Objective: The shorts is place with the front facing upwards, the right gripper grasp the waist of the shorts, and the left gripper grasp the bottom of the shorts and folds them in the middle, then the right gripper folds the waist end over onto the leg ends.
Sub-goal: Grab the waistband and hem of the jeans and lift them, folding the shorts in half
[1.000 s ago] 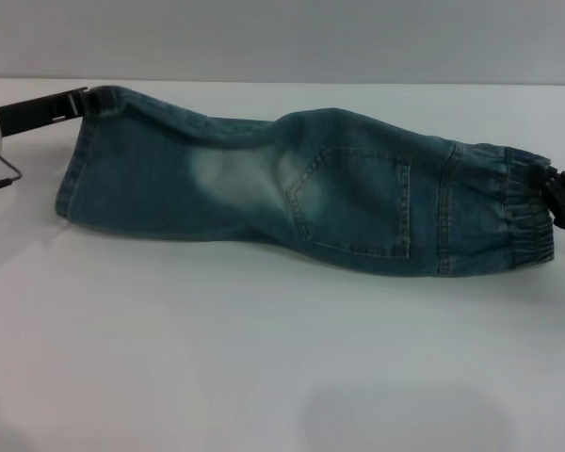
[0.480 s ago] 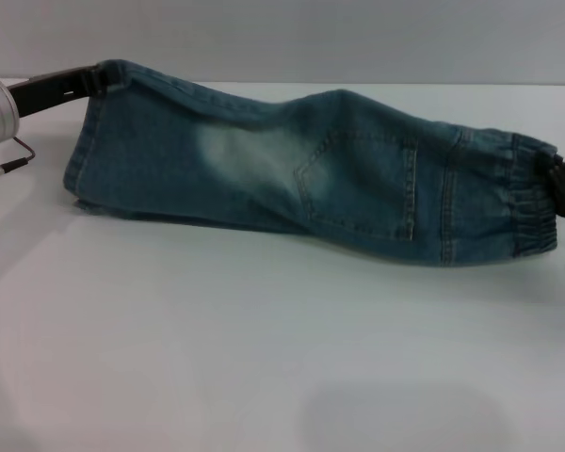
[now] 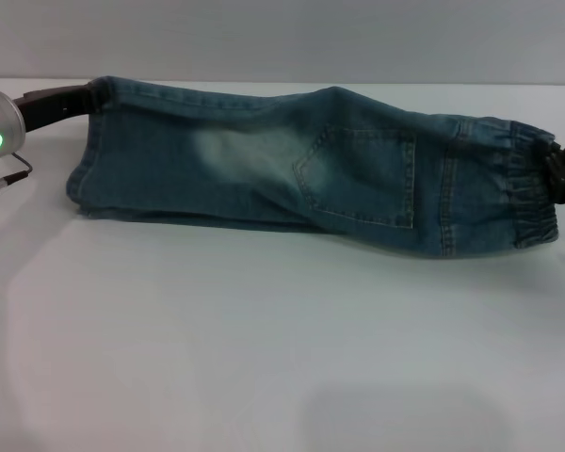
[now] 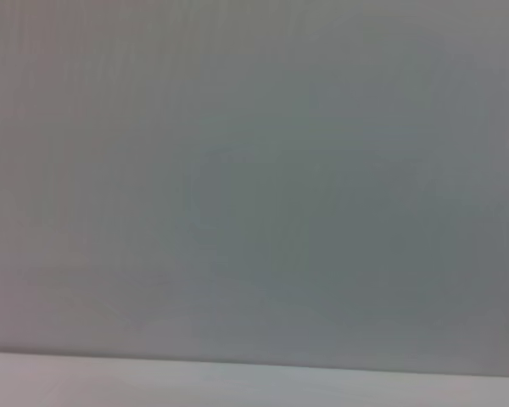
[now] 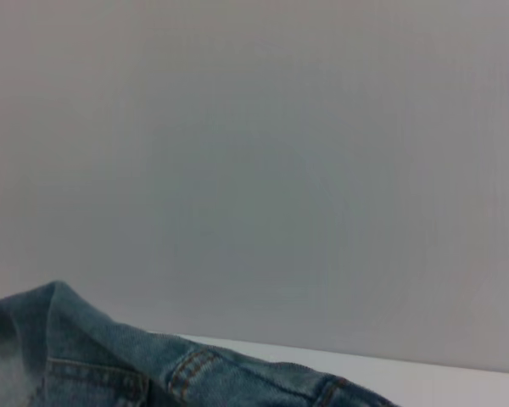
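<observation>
Shorts point(image 3: 311, 179) are stretching across the upper half of the head view, already folded lengthwise so one leg is lying on the other, with a back pocket facing the camera around the middle right. The pale faded patch is sitting left of center. They're lying on the white worktop point(image 3: 264, 358), with the upper edge looking a bit lifted at both ends where the grippers are hanging on.

Left gripper point(image 3: 87, 97) is sitting at the upper left of the frame, silver cuff with the green ring glowing near the left edge, black fingers point(image 3: 52, 102) reaching right into the top corner of the leg ends point(image 3: 83, 169). The fingers are clamping that hem corner, as far as I can see. The rest of the hem is hanging down to the worktop.

Right gripper point(image 3: 557, 169) is poking in from the right edge, about mid-height of the waist point(image 3: 527, 193). It's touching the gathered elastic band and looks to be pinching it, though only a bit of black is showing.

Right wrist view is catching just a strip of denim with orange stitching point(image 5: 110, 365) in the lower left of the frame, under a plain grey wall. Left wrist view is showing only grey wall and a sliver of white worktop along the bottom.
</observation>
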